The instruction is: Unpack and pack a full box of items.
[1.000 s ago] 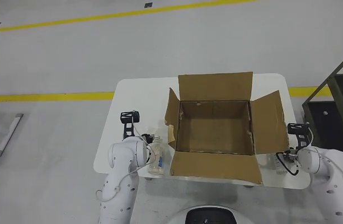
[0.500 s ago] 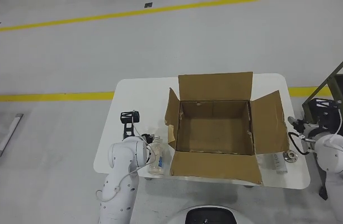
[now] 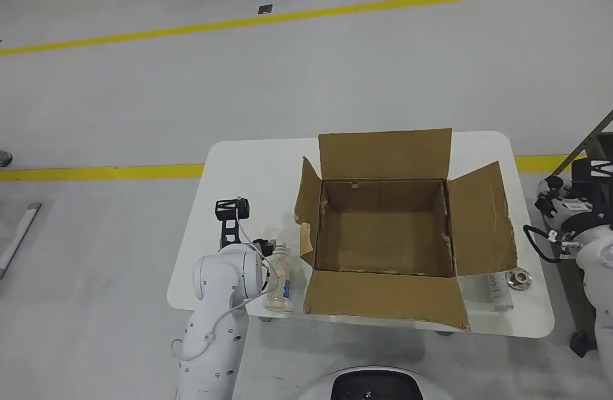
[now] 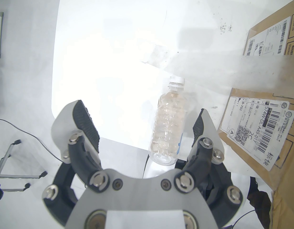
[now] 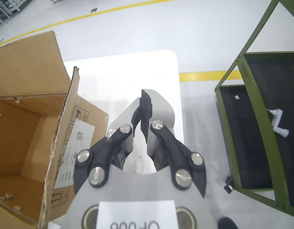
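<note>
cardboard box (image 3: 386, 153) sits open mid-table (image 3: 251, 175), four flaps splayed, bare brown floor showing. clear plastic bottle (image 3: 279, 278) lies on its side just beside the box's left front corner. right of the box, a white tube (image 3: 494, 290) and a small round metal piece (image 3: 519, 278).

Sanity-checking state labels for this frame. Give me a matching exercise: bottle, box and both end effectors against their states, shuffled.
1 bottle
2 cardboard box
3 left end effector
4 right end effector

A shut, holding nothing
B flaps spread, top open
C open, close to the bottle
D clear, on the table beside the box

Pairs: 1-D, 2-B, 3-C, 4-A
</note>
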You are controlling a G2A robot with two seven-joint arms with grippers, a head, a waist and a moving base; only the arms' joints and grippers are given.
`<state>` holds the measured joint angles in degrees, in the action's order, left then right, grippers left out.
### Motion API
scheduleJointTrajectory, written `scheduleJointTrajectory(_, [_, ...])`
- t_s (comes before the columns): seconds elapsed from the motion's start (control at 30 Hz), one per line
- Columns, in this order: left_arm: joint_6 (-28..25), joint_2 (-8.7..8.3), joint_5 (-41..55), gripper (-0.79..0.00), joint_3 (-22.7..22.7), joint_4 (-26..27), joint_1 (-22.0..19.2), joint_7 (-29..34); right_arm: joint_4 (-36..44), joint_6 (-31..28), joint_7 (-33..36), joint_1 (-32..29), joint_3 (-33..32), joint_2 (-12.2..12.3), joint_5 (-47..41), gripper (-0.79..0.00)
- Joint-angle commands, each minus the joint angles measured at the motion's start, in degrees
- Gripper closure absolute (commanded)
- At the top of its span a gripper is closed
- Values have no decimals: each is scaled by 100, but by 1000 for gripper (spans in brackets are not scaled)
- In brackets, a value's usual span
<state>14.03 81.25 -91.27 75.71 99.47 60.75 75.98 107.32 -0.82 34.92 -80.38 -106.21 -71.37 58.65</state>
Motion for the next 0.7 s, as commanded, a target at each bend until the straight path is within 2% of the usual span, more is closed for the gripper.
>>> scheduleJointTrajectory(0.0, [0, 0, 0, -785, 0, 0, 0, 0, 0, 0, -1, 0, 0, 0, 0, 0])
scheduleJointTrajectory(0.1, [-56, 0, 187, -785, 74, 16, 111, -189, 0, 0, -1, 0, 0, 0, 0, 0])
scheduleJointTrajectory(0.27, [-292, -7, 449, -785, 188, 187, 144, 137, 0, 0, -1, 0, 0, 0, 0, 0])
scheduleJointTrajectory(0.47, [-1173, -54, 859, -785, 219, 505, 347, 664, 0, 0, -1, 0, 0, 0, 0, 0])
scheduleJointTrajectory(0.67, [-1914, -115, 1082, -785, 202, 763, 663, 930, 0, 0, -1, 0, 0, 0, 0, 0])
